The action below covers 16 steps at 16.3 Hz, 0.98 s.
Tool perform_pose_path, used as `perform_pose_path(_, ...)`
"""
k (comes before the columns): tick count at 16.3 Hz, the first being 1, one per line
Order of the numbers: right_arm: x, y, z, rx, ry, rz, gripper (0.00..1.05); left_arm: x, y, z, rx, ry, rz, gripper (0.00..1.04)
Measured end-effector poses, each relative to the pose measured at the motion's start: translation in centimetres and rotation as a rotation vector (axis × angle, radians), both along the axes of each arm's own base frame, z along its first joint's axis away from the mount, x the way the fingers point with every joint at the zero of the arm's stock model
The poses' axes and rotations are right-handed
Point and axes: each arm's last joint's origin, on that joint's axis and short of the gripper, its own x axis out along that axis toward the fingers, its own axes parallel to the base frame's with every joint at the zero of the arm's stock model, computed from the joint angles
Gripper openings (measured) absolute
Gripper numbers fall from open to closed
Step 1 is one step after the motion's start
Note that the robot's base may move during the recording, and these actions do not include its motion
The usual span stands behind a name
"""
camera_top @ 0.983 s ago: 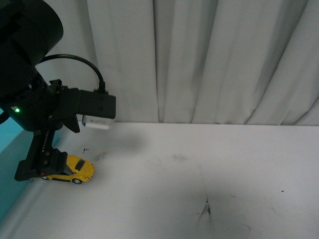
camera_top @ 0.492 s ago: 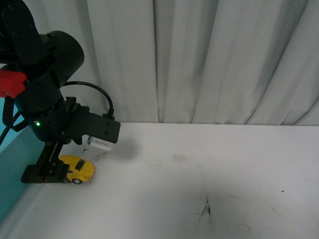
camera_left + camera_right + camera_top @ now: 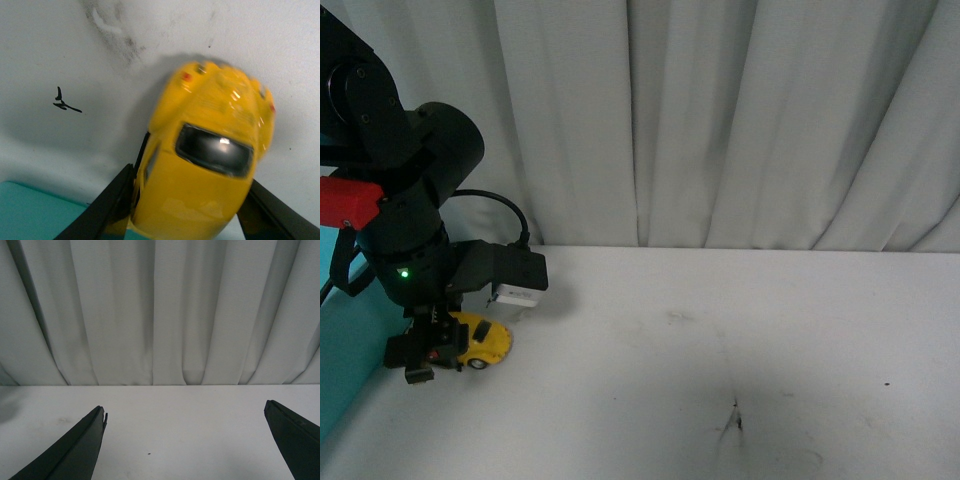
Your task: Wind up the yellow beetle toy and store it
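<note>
Fingers [image 3: 110, 202] of left hand [image 3: 190, 175] clamp yellow beetle toy [image 3: 212, 145] — right hand [image 3: 185, 406] gapes open.

Place: robot test cell, lab-type setup; doesn't read as home, shop or office.
Backdrop: pale grey-white curtain [image 3: 720, 120] in vertical folds across the whole rear, closing off the bkgd; same curtain fills the right wrist view.
Work surface: plain white matte table [image 3: 770, 320], flat, meets the curtain at the back.
Wear: dark scuffs [image 3: 736, 420] on the tabletop; a small pen-like mark + grey smudges show in the left wrist view.
Side: teal panel [image 3: 350, 350] along the table's left edge.
Hardware: black robot arm [image 3: 410, 180] w/ lit green LED [image 3: 404, 272], red part [image 3: 345, 200], exposed black cable [image 3: 510, 212].
Prop: small yellow beetle toy [image 3: 485, 338] on the table near the teal panel.
</note>
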Motion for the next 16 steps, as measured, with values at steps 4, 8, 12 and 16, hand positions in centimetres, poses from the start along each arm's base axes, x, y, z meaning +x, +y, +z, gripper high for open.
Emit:
perform_pose_path(4,0.0,0.0,0.0,0.0,0.0,0.0,0.98,0.2,0.0,0.2,-0.023,0.008,-0.074,0.4)
perform_pose_path(8,0.0,0.0,0.0,0.0,0.0,0.0,0.98,-0.6,-1.2,1.5,-0.168,0.09,-0.283,0.4)
perform_pose_path(12,0.0,0.0,0.0,0.0,0.0,0.0,0.98,-0.5,0.2,12.4,-0.408,-0.113,-0.169,0.4)
perform_pose_path(16,0.0,0.0,0.0,0.0,0.0,0.0,0.98,-1.7,7.5,19.6,-0.459,-0.362,0.129,0.4)
